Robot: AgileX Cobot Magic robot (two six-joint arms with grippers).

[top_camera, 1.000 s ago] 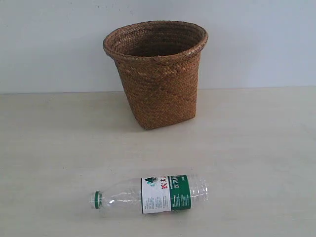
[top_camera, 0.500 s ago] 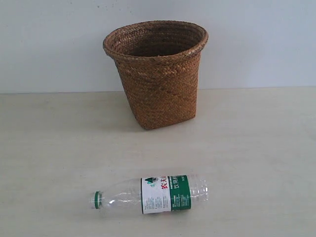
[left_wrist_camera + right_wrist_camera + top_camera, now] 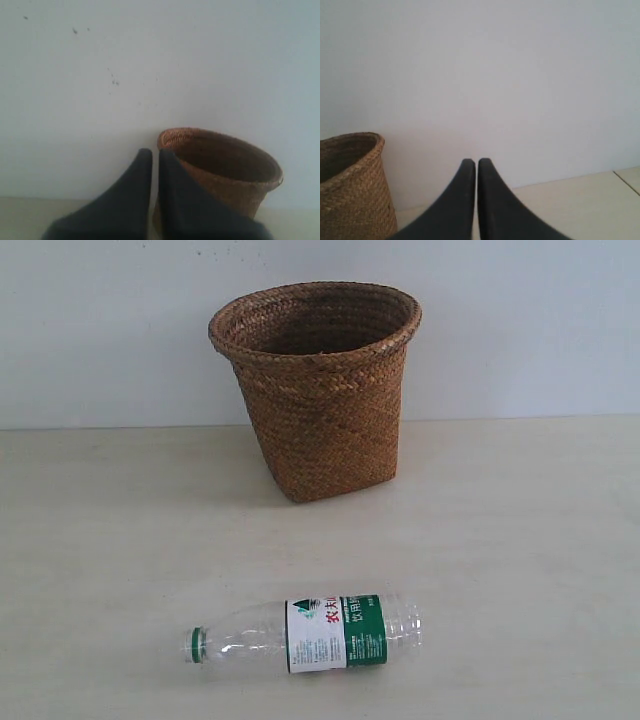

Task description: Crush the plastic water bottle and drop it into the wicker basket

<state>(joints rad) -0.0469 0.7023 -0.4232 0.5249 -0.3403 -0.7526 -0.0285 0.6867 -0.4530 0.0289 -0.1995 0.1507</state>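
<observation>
The plastic water bottle [image 3: 305, 634] lies on its side near the table's front edge, its green cap ring to the left and its white-and-green label in the middle. Behind it the tall brown wicker basket [image 3: 318, 390] stands upright against the wall. Neither arm appears in the exterior view. My left gripper [image 3: 155, 153] is shut with nothing in it and faces the wicker basket [image 3: 235, 180]. Also shut and empty, my right gripper [image 3: 476, 162] points at the wall, with the wicker basket [image 3: 352, 190] off to one side. Neither wrist view shows the bottle.
A pale wooden table [image 3: 520, 540] carries both objects. Behind it stands a plain white wall [image 3: 520, 330]. A seam in the table [image 3: 626, 182] shows at one edge of the right wrist view.
</observation>
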